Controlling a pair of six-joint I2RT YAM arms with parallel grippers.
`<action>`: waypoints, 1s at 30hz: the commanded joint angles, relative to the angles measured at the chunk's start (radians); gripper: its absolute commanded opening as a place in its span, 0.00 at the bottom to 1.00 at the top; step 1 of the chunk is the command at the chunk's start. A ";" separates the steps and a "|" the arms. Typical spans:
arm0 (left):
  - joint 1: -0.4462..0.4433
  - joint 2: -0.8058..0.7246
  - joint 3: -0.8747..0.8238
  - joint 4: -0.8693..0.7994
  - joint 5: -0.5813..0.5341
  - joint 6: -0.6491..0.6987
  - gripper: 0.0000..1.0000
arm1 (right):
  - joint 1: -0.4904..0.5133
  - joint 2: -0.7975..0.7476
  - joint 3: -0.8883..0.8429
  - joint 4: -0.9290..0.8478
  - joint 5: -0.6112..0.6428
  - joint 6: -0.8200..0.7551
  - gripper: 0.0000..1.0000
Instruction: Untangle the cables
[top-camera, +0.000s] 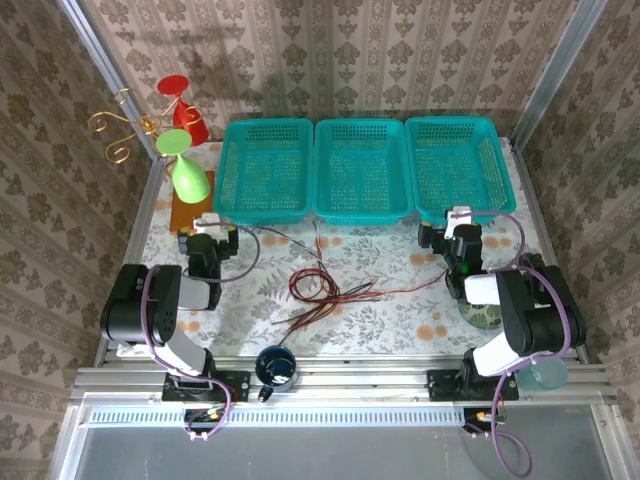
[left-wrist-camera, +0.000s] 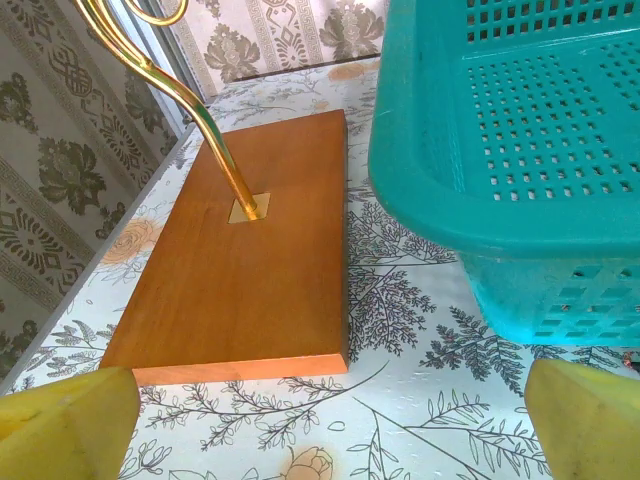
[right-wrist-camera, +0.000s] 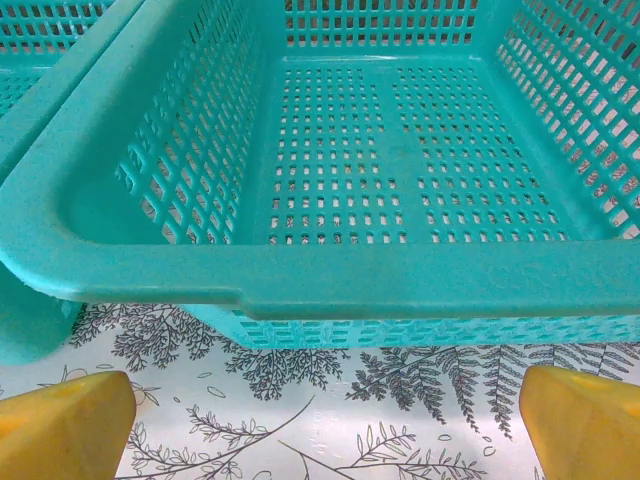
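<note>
My left hand (top-camera: 211, 226) and my right hand (top-camera: 459, 218) both hang wide open and empty, with the cables (top-camera: 325, 290) lying tangled on the surface (top-camera: 400, 315) between them.

Your arms (top-camera: 125, 305): black w/ white links; purple hoses (top-camera: 148, 305) behind left gripper (left-wrist-camera: 320, 430) & right gripper (right-wrist-camera: 320, 425); fingertips (left-wrist-camera: 65, 425) yellow.
</note>
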 joint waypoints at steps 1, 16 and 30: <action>0.004 -0.016 0.003 0.014 -0.007 0.000 1.00 | -0.006 0.004 0.026 0.002 -0.019 0.004 1.00; 0.034 -0.022 0.033 -0.057 0.002 -0.038 1.00 | -0.006 0.004 0.025 0.002 -0.021 0.004 1.00; -0.009 -0.022 -0.077 0.162 -0.044 0.004 1.00 | 0.000 -0.125 -0.043 0.016 -0.018 -0.002 1.00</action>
